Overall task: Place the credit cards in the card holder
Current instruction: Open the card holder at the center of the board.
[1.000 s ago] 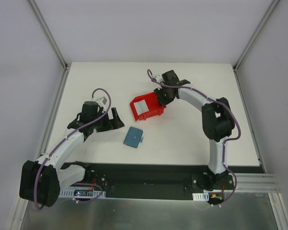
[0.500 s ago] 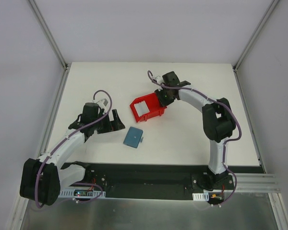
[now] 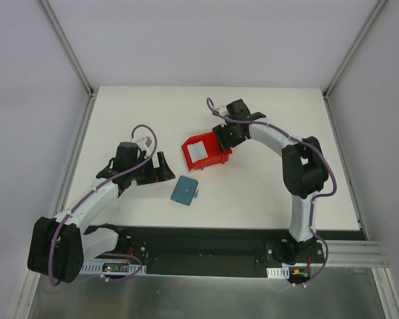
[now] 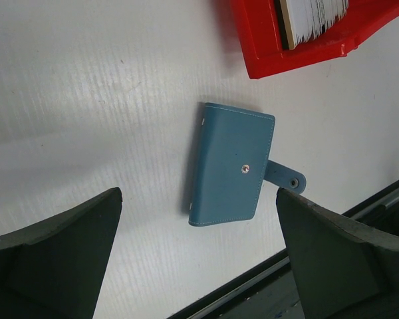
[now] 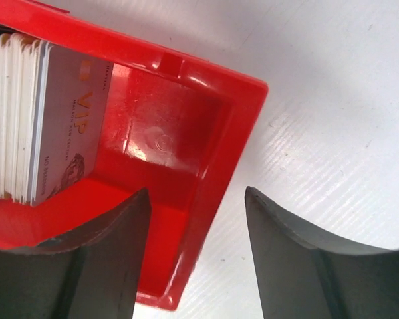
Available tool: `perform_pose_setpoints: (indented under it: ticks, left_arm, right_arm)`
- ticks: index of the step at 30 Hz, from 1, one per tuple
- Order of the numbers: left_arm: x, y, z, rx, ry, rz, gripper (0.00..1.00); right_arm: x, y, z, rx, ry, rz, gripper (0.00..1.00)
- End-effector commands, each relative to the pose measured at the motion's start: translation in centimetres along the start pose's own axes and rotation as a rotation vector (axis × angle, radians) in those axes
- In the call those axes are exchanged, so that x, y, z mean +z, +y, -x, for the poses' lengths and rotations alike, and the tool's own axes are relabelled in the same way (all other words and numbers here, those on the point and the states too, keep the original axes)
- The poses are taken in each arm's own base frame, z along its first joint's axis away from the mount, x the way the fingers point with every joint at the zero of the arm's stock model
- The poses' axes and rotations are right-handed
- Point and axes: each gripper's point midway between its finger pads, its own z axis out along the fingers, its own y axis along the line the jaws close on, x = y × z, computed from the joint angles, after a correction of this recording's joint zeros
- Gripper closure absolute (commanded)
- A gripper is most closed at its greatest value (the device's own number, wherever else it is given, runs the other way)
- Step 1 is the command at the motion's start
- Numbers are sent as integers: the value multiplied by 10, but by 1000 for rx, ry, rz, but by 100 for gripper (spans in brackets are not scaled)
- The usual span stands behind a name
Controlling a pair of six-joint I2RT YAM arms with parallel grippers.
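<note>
The teal card holder lies shut on the white table, its snap tab sticking out; in the left wrist view the card holder lies just ahead of my fingers. My left gripper hovers left of it, wide open and empty. The credit cards stand as a pale stack inside the red bin. My right gripper is open astride the bin's right wall, one finger inside and one outside over the table. From above, the right gripper sits at the bin's right end.
The red bin stands beyond the card holder, with cards showing. A black base rail runs along the table's near edge. Grey walls and metal frame posts enclose the table.
My right gripper has opened and let go of the red bin's wall. The left arm has crept slightly nearer the card holder.
</note>
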Motion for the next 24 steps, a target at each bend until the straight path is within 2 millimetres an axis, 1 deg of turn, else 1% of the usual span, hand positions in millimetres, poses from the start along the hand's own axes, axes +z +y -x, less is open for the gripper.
perform_pose_setpoints:
  ticks: [1,3,4,6,9,10,11,12,14,15,17,18,19,20,21,24]
  left_arm:
    - [3,-1,-4,14,3,-14,1]
    - [4,0,-4,14,0,-11,1]
    - [4,0,-4,13,-2,-8,1]
    - [4,1,-3,12,-8,-8,1]
    - [5,1,-3,10,-12,-9,1]
    - [5,2,-3,7,-13,-6,1]
    - [6,3,-4,3,-13,-3,1]
    - [7,4,-4,0,-12,2,1]
    - [9,8,-7,-11,-5,14,1]
    - [9,8,-7,-11,-3,14,1]
    - [10,8,-7,-13,1,16,1]
    - [10,8,-7,-13,1,16,1]
    - [11,10,-8,-14,1,21,1]
    - [10,10,-7,-13,-2,23,1]
    - [10,10,-7,-11,-6,26,1]
    - [9,10,-7,-10,-8,23,1]
  right_arm:
    - [-60,-3,53,21,-172,-19,37]
    - [-75,-3,64,27,-212,-20,34]
    - [-81,-3,68,26,-229,-20,30]
    - [-93,-4,73,36,-257,-34,29]
    - [-110,3,72,84,-294,-29,29]
    - [-113,6,68,118,-304,-19,30]
    - [-121,13,68,188,-338,6,30]
    - [-123,24,61,233,-349,50,30]
    - [-134,43,54,308,-409,96,33]
    - [-133,53,47,351,-411,108,34]
    - [-135,83,32,356,-397,151,35]
    - [-134,93,25,375,-383,150,36]
    - [-132,108,18,400,-365,172,36]
    - [-124,121,7,427,-337,203,37]
    - [-121,134,1,445,-319,229,37]
    - [-103,160,-20,524,-254,262,37]
